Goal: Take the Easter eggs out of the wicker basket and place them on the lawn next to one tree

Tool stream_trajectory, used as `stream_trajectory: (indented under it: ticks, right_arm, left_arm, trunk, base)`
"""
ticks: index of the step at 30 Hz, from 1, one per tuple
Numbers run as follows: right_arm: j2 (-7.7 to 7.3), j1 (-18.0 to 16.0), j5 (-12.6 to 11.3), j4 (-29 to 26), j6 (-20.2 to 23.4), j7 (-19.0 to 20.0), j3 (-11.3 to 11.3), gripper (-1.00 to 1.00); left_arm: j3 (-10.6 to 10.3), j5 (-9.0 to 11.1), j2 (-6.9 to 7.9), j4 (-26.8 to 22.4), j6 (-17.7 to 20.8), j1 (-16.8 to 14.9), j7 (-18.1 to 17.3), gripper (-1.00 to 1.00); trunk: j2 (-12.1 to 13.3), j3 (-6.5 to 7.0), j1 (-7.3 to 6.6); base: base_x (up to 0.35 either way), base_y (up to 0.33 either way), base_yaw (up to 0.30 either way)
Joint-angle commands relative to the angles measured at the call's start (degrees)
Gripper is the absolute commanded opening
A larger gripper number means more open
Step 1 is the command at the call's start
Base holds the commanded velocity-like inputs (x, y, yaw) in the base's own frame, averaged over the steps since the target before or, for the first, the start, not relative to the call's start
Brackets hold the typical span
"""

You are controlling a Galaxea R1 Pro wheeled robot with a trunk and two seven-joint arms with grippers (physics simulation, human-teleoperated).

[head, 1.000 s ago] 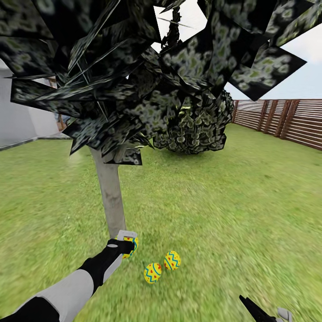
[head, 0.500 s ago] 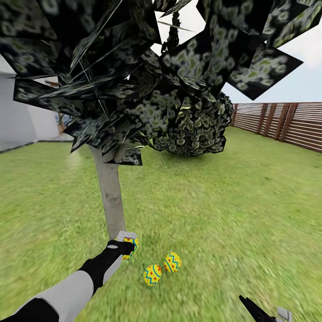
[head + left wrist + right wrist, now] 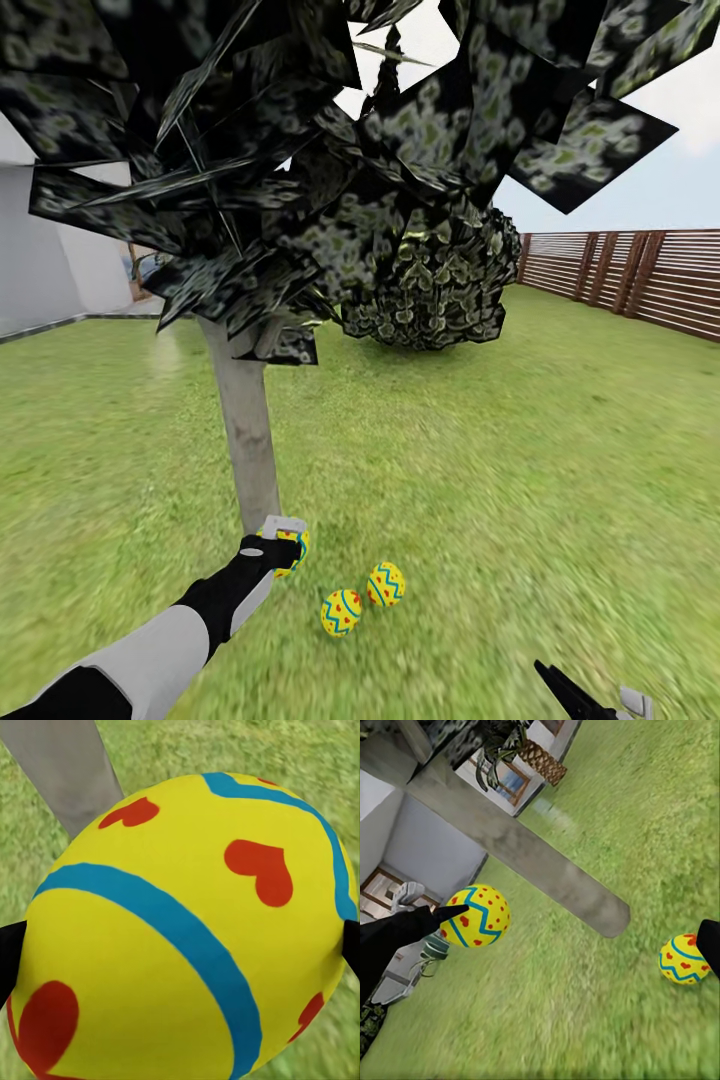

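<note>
Nestling egg (image 3: 187,930) between left tool (image 3: 283,545) fingers

Head view high over lawn (image 3: 520,480), wrist views low, sharing tree (image 3: 245,440)

**Surroundings beyond the grass**

A brown slatted fence (image 3: 640,272) is seen at the far right; a round dark shrub (image 3: 440,290) stands mid-distance; a white house wall (image 3: 40,270) is seen at the left; pale sky (image 3: 680,170) lies above.
</note>
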Motion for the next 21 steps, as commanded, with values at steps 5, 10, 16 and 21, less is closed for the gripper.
stream_trajectory:
  ticks: [5, 10, 16, 21]
  right_arm:
    - [-0.01, 0.0, -0.4, -0.1, 0.6, 0.1, 0.0, 1.0]
    - [-0.01, 0.0, -0.4, 0.0, 0.6, 0.1, 0.1, 1.0]
    - [-0.01, 0.0, -0.4, 0.0, 0.6, 0.1, 0.4, 1.0]
    - [-0.01, 0.0, -0.4, 0.0, 0.6, 0.1, 0.5, 1.0]
  left_arm:
    - [-0.5, 0.5, 0.04, 0.3, 0.2, 0.0, 0.4, -1.0]
    - [-0.4, 0.7, -0.02, 2.4, 0.1, 0.0, 0.4, -1.0]
    - [-0.4, 0.6, -0.03, 2.8, -0.6, 0.0, 0.4, -1.0]
    - [-0.4, 0.6, -0.03, 2.8, -0.8, 0.0, 0.4, -1.0]
  trunk:
    - [-2.0, -0.95, 1.11]
    - [-4.1, -1.85, 2.2]
    - [-6.5, -2.93, 3.52]
    - [-8.5, -3.82, 4.62]
  base:
    - [0.0, 0.0, 0.0]
    - [0.0, 0.0, 0.0]
    - [0.0, 0.0, 0.0]
    - [0.0, 0.0, 0.0]
